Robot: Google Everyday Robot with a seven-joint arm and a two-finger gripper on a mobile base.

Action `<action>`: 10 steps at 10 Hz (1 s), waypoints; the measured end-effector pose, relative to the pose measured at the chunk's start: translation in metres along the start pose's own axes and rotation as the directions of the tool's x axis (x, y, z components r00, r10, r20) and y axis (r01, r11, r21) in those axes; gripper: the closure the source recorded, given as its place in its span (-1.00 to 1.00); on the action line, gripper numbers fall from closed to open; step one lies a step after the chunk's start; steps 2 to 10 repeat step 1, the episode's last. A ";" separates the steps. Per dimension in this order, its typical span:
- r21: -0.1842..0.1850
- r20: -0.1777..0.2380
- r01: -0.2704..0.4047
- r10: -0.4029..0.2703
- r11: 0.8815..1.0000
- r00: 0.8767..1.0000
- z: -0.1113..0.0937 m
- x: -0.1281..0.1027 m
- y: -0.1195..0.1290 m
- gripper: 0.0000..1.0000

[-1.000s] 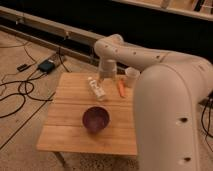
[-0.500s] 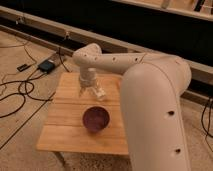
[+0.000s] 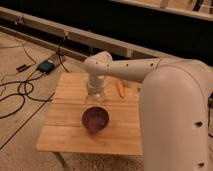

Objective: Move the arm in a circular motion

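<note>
The big cream-white arm point(image 3: 165, 95) fills the right side of the view. Its thick lower part stands tall at the right edge, from the bottom up to about the middle. From there a thinner tube runs across to the left. So the long line of that tube goes almost flat, from right to left, and it tips up just a little at the left end. Small dark holes dot the tube in a row.

At the left end the arm has a round joint. There it bends and points down at the table point(image 3: 70, 125). The gripper point(image 3: 96, 95) hangs at this end, under the round joint. It sits over the far middle of the wooden table top, just behind the bowl point(image 3: 95, 120). You cannot tell if it is wide, narrow, or holding something.

The bowl is dark purple and sits near the middle of the table, just in front of the gripper. They do not touch. A small orange thing like a carrot point(image 3: 120, 89) lies on the far side of the table, to the right of the gripper, below the arm's tube.

On the floor to the left there are black cables point(image 3: 20, 95) and a small blue-green box point(image 3: 47, 66).
</note>
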 end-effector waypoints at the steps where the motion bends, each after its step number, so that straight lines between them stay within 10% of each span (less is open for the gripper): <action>1: 0.004 -0.002 -0.003 0.003 1.000 1.000 0.000 0.001 -0.003 -0.30; 10: 0.004 -0.002 -0.003 0.003 1.000 1.000 0.000 0.001 -0.003 -0.30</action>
